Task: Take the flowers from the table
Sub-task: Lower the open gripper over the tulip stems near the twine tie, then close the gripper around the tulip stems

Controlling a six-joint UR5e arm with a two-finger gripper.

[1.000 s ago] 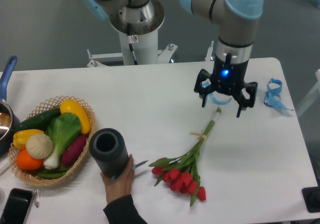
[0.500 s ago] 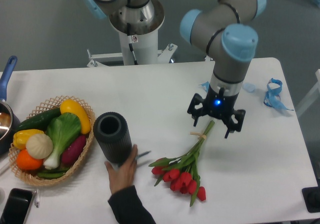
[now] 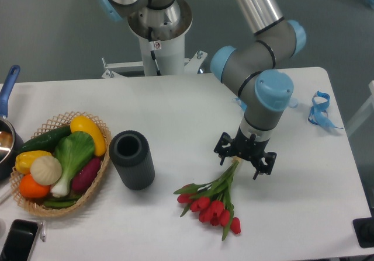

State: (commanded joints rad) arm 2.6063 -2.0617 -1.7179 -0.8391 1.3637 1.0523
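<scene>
Tulips (image 3: pixel 211 204) were laid flat on the worktop (image 3: pixel 175 115), right of centre in the lower half of the frame, with the red heads fanned toward the bottom edge and the stems running up and to the right. The end effector (image 3: pixel 245 159) was placed directly over the upper stems, its fingers spread apart and straddling them, nothing yet gripped. This spot was probably chosen because the stems are gathered there into one narrow bundle, which can be clamped without crushing the blooms. Whether the fingertips were touching the worktop could not be told. The pick was judged to be at the approach stage, with lifting not yet begun. A dark cylinder (image 3: pixel 132 159) was stood upright to the left of the tulips, well apart from them, and a basket (image 3: pixel 100 125) of vegetables was set at the far left. Blue ribbon (image 3: pixel 319 110) was seen near the right edge.
</scene>
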